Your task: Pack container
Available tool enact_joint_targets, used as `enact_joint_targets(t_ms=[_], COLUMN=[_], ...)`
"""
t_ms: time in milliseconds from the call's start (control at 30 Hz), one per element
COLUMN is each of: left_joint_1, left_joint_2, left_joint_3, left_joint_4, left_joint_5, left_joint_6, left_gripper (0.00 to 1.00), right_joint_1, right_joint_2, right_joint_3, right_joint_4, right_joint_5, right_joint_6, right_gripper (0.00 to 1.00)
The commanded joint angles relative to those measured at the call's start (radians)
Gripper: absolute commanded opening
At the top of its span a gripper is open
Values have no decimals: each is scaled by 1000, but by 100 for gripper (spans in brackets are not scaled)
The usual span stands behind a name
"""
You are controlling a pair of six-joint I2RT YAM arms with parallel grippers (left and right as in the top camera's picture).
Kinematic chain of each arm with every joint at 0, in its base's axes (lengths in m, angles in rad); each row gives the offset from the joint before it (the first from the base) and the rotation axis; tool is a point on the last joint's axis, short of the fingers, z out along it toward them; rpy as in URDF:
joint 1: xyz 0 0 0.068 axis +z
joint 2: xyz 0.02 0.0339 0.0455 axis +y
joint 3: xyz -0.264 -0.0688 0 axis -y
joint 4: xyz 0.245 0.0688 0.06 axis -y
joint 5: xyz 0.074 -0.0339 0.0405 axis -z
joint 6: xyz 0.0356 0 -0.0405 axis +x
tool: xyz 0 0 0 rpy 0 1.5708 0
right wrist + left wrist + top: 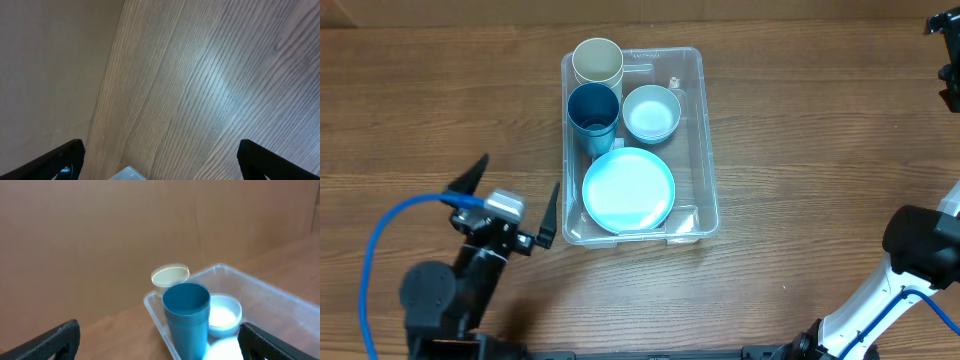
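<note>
The container (pixel 692 150) sits mid-counter (pixel 820 150), holding a cream cup (pixel 597 62), a dark blue cup (pixel 593 112), a pale bowl (pixel 651 112) and a light blue plate (pixel 628 190). No other item shows outside it, so packing looks finished. The left end effector (pixel 510 197) hangs released beside its near-left corner. The right end effector (pixel 160 162) is released too, and empty. The left wrist and overhead views show the cups standing upright, and only overhead shows the whole plate.

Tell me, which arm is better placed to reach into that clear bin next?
Probably the left. The left gripper, open, sits right beside the container, with the blue cup in its camera view. The right gripper, also open, hangs at the table's far right corner, seeing mostly bare wood.
</note>
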Motion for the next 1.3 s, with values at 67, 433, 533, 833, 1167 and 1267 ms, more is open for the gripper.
enact_joint_targets(t_ms=[67, 433, 533, 833, 1167, 1267], left_joint_1=[13, 117, 123, 123, 123, 123], left_joint_2=[-208, -428, -428, -428, -427, -427], left_joint_3=[-257, -518, -538, -538, -538, -538], left_joint_4=[119, 133, 79, 83, 83, 82], left_joint_5=[41, 126, 118, 134, 134, 134], left_joint_6=[-9, -32, -47, -58, -58, -58], left_gripper=[100, 100, 100, 100, 100, 100], right_joint_1=[-2, -2, -2, -2, 78, 310], right_joint_2=[-8, -8, -8, -8, 0, -1], right_joint_3=[12, 12, 12, 12, 11, 12], right_joint_4=[2, 2, 2, 2, 2, 3], right_joint_5=[5, 5, 5, 5, 10, 10], right_joint_6=[4, 4, 4, 4, 4, 4], right_gripper=[100, 100, 100, 100, 100, 100])
